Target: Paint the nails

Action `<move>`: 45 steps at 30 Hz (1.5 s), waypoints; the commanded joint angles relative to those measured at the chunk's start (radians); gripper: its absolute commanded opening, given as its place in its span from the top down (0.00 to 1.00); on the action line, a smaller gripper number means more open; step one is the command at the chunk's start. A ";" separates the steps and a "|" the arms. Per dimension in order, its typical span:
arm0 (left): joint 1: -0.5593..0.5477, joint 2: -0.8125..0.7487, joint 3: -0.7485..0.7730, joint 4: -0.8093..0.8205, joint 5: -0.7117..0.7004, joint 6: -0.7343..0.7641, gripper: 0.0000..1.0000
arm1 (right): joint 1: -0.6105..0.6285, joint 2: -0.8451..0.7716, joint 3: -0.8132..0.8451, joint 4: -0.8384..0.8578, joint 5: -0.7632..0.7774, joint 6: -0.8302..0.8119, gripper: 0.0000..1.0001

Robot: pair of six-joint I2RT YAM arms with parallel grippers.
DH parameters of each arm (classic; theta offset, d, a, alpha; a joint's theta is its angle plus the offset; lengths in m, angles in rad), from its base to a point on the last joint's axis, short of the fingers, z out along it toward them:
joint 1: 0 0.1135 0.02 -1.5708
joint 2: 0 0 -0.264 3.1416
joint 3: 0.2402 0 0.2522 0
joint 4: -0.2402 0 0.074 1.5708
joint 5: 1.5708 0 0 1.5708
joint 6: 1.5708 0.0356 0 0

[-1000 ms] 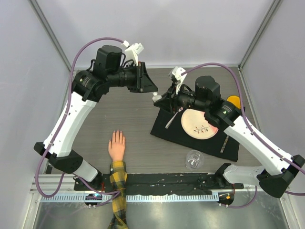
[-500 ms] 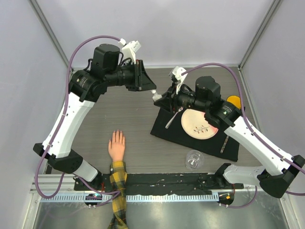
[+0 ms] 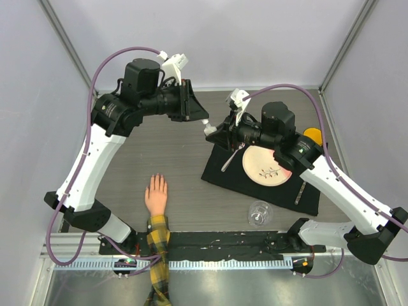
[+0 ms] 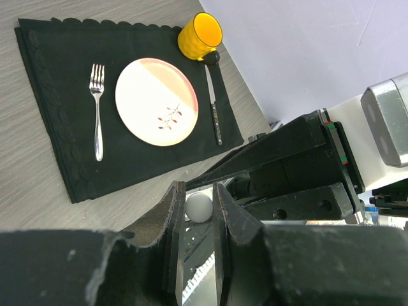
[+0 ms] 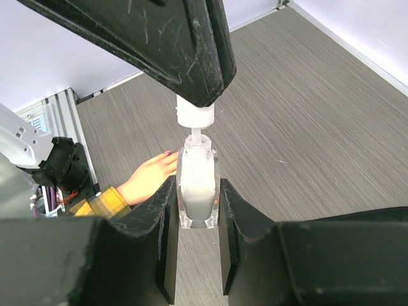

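At the near edge of the counter (image 3: 185,153), a plaid sleeve (image 3: 158,248) comes in from 6 o'clock. The fake hand (image 3: 155,194) lies flat with its fingers pointing to 12 o'clock. The nails (image 3: 155,179) are at the fingertips, too tiny to see well from above.

To the hand's 3 o'clock, a clear glass (image 3: 258,213) stands at the near edge of a black mat (image 3: 220,175). On the mat lie a plate (image 3: 264,164), a fork (image 3: 231,159) and a knife (image 3: 300,192). A yellow cup (image 3: 312,135) at the far corner is partly hidden by the right arm.

Farther back, both jaws meet high over the counter. The hand is well apart from them, at about 7 o'clock.

The right jaws are closed on a little bottle (image 5: 197,185) of pale polish. The left jaws are closed on its white cap (image 5: 195,116), right above the bottle's neck. The brush is hidden. In the right wrist view the bottle covers part of the hand.
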 commanded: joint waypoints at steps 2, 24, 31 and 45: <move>-0.003 -0.024 0.028 0.020 -0.012 -0.004 1.00 | -0.003 -0.025 0.011 0.051 -0.031 -0.003 1.00; -0.003 -0.047 0.011 0.055 -0.010 -0.016 1.00 | -0.003 -0.015 0.012 0.050 -0.047 0.008 1.00; -0.003 -0.055 0.010 0.061 -0.015 -0.015 1.00 | -0.003 -0.012 0.012 0.050 -0.051 0.011 1.00; -0.003 -0.062 0.010 0.055 -0.026 -0.008 1.00 | -0.004 -0.009 0.011 0.048 -0.058 0.016 1.00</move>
